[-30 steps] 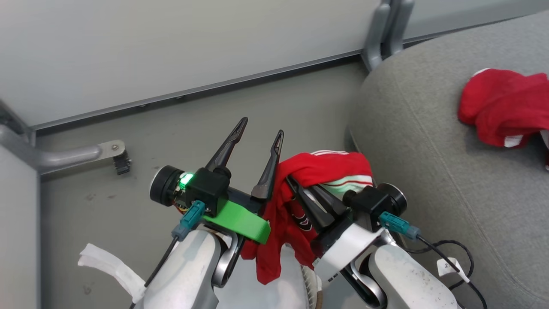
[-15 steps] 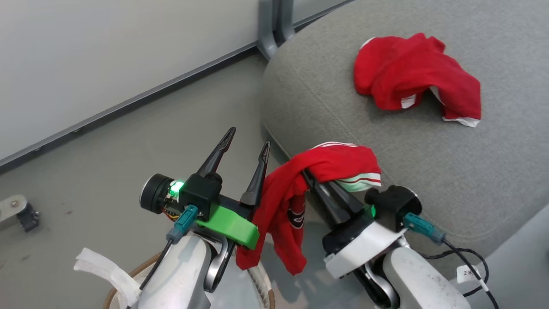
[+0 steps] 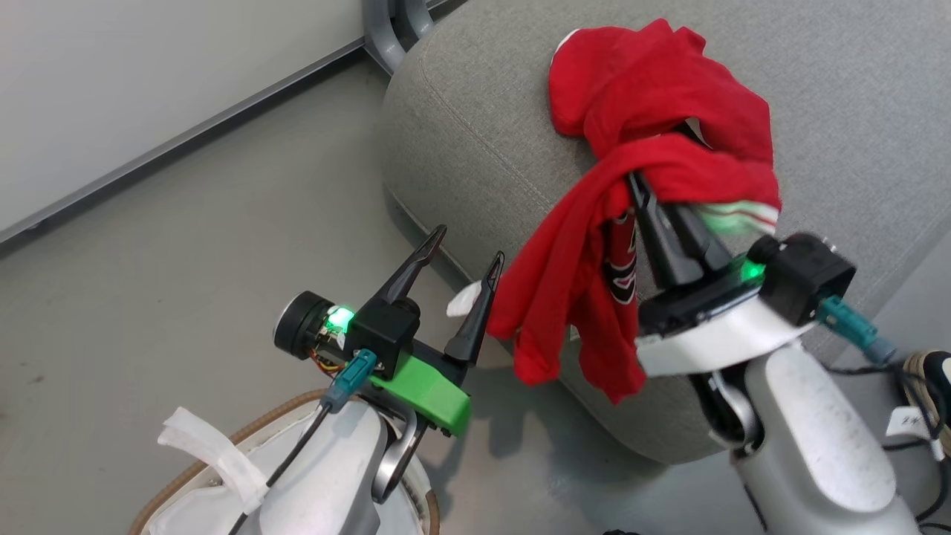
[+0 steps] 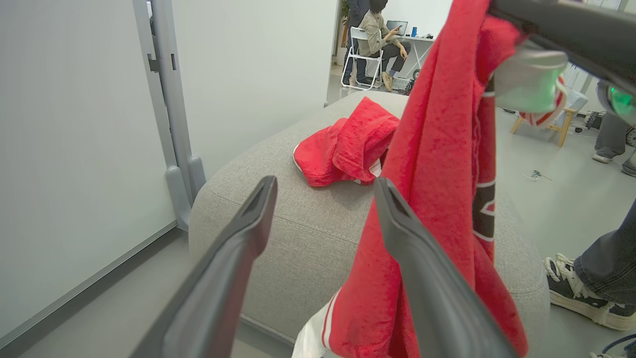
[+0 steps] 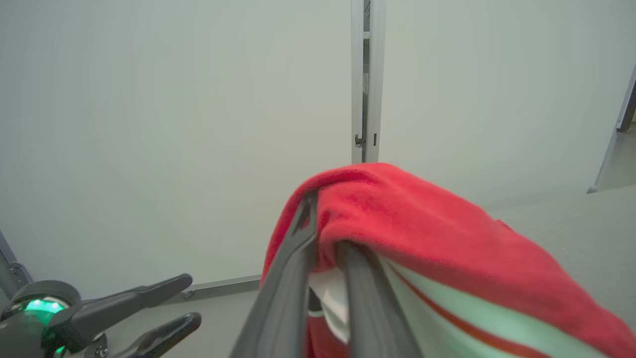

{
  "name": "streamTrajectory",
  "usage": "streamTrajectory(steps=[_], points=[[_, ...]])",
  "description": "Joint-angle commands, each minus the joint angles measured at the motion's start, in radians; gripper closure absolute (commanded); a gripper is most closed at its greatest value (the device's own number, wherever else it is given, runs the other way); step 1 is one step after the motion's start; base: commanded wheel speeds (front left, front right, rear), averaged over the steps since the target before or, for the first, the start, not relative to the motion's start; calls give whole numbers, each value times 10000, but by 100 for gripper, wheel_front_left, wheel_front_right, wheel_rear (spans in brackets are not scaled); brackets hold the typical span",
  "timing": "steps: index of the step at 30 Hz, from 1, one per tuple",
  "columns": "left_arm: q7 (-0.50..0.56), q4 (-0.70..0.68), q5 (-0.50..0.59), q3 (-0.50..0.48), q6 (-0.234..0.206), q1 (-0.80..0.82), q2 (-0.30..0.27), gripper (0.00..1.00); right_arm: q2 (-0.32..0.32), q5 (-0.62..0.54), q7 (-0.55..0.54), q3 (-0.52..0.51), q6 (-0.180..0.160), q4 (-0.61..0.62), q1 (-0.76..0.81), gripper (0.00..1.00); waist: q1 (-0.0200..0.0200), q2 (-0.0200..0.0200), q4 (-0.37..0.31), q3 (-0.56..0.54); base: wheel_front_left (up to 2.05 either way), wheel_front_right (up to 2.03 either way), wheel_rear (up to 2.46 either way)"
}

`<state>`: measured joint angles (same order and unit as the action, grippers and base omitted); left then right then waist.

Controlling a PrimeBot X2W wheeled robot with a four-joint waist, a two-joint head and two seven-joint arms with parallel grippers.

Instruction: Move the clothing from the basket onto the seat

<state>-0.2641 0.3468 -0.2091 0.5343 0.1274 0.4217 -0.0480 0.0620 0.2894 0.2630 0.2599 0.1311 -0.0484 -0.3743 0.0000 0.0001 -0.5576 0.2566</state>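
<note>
Noted garment [image 3: 565, 297] draped over right gripper [image 3: 654, 200], pinched between jaws pressed nearly together. Saw it hanging in front of seat [image 3: 475, 141] edge, lower folds clear of floor [image 3: 186, 260]. Logged second garment [image 3: 646, 82] crumpled on seat top, just behind. Found right arm raised, fingers angled up toward seat. Recorded left gripper [image 3: 470, 244] lower, jaws spread and empty, above basket [image 3: 260, 422], one finger near the hanging fabric.

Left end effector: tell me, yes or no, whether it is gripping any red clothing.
No, the left end effector stands open with nothing between its fingers, while the red garment hangs from the right end effector.
</note>
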Motion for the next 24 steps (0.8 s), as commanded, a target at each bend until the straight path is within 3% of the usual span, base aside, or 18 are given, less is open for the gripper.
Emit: streamTrajectory(steps=[1,4,11,16,24], points=[[-4,15,49,-35,30,161,-52,0,231,-76,24,-225,-10,120,-411,100,0,-1,-30,194,8,8,8],[-4,11,169,-77,41,150,-69,0,608,-15,24,-988,-9,415,-1350,100,0,-1,-36,429,5,5,5],[-4,-3,254,-91,44,90,-389,0,2177,-330,24,-2222,-9,397,-3752,100,0,-1,-29,1003,0,0,0],[-4,-75,393,-285,44,126,-662,0,2936,-425,24,-2725,-9,-441,-5381,100,0,-1,-20,1425,0,0,0],[-4,-193,637,-379,45,333,-894,0,3456,-908,24,-3116,-10,-2180,-6897,100,0,-1,272,2244,0,0,0]])
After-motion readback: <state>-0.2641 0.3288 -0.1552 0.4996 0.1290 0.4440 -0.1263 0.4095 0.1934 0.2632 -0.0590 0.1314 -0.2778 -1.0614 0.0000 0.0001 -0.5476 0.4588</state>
